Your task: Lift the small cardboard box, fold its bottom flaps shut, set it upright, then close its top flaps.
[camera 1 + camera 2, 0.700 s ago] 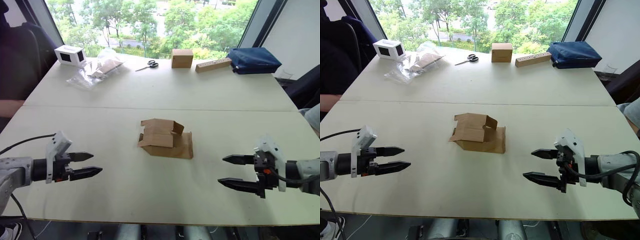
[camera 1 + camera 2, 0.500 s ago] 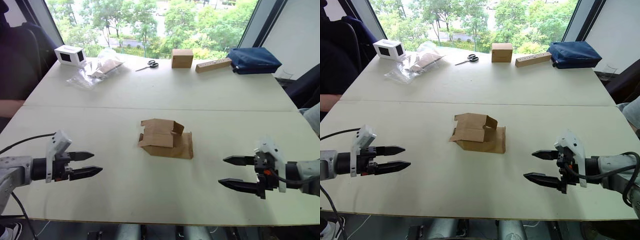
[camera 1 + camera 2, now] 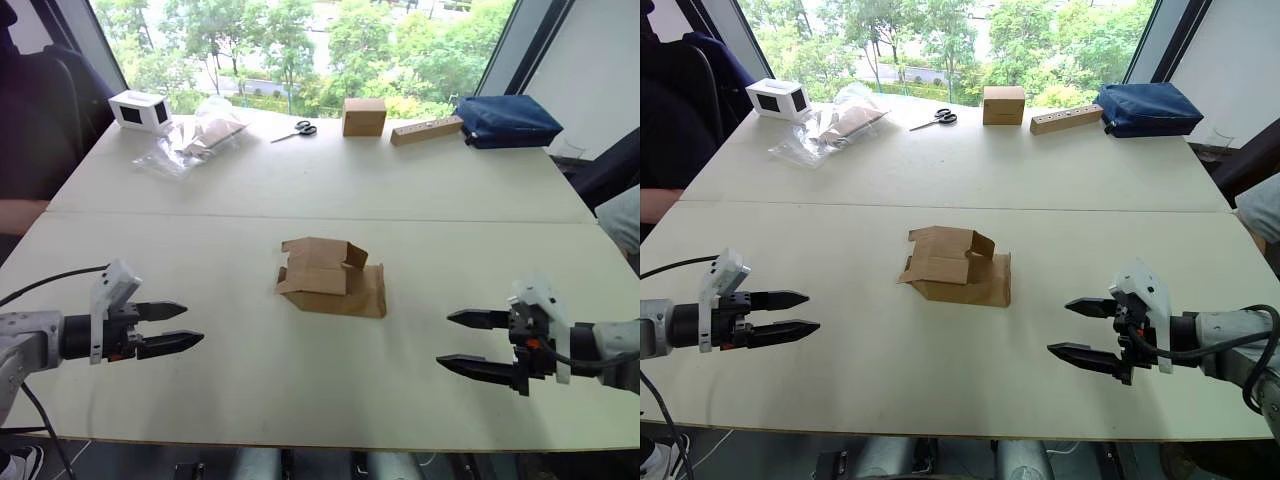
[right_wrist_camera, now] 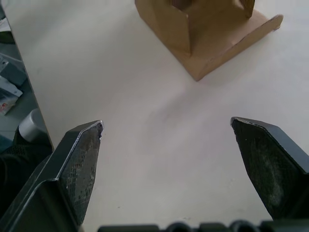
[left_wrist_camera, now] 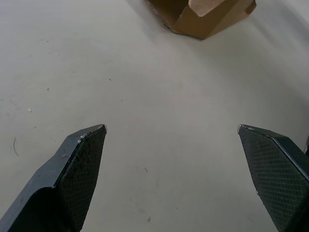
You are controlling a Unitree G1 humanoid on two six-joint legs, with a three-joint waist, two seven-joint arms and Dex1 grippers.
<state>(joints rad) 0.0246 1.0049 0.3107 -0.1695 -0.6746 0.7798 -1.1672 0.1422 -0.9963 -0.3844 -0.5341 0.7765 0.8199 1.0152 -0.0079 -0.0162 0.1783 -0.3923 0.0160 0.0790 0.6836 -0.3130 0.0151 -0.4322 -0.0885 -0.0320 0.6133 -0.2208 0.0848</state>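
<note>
The white table (image 3: 300,170) carries the small cardboard box (image 3: 331,277) near its middle, lying low with its flaps (image 3: 318,252) loose and partly raised, not touched by any gripper. The left gripper (image 3: 176,327) hovers over the near left part of the table and the right gripper (image 3: 462,340) over the near right part, both well apart from the box and both with fingers spread apart and holding nothing. Along the far edge stand a blue bag (image 3: 506,120), a white box with dark panels (image 3: 140,110), a tan cube-shaped box (image 3: 364,116) and scissors (image 3: 296,129).
</note>
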